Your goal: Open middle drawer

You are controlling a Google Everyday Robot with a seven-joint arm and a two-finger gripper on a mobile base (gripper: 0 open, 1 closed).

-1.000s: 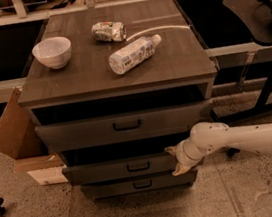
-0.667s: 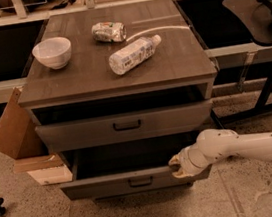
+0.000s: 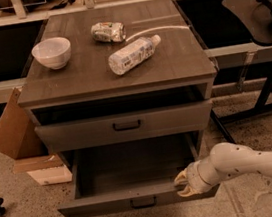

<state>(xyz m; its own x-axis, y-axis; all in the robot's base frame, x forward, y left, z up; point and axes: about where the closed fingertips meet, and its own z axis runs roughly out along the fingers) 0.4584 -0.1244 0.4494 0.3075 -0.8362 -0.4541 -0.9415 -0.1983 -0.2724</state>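
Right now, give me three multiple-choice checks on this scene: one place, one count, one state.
1. Where is the end effector?
A) at the upper drawer's handle
B) at the right end of the middle drawer front
C) on the floor at left

2. How many things sit on the cabinet top?
A) one
B) three
C) five

3. The middle drawer is:
A) shut
B) pulled out
C) removed and lying on the floor

Answers:
1 B, it sits against the right end of that front.
2 B, a bowl, a can and a bottle.
3 B, its inside shows from above.
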